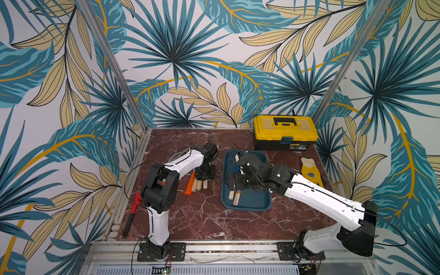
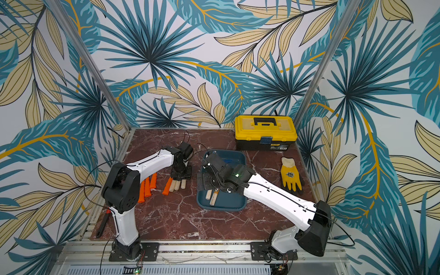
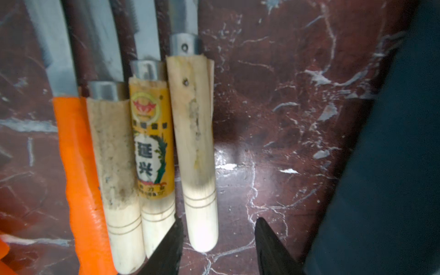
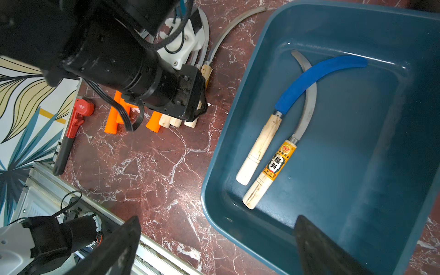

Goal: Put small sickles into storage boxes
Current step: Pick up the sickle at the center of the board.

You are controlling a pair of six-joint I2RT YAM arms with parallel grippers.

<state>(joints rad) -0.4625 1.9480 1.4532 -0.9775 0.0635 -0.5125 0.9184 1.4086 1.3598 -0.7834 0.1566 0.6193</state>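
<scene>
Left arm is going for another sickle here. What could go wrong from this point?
1. The left gripper straddles only the butt end of the pale wooden-handled sickle; held there, the blade could swing down on lifting.
2. One finger sits right beside the neighbouring yellow-labelled wooden-handled sickle, so closing may drag it along.
3. The right gripper hangs open over the edge of the dark teal plastic tray, likely blocking the drop.

Bright even light; left wrist view blurred, tabletop (image 3: 228,165) glaring.

Two wood-handled sickles (image 4: 259,145) crossed inside teal tray (image 4: 357,166), one blue-bladed; other sickles (image 3: 192,142) rowed beside tray.
</scene>
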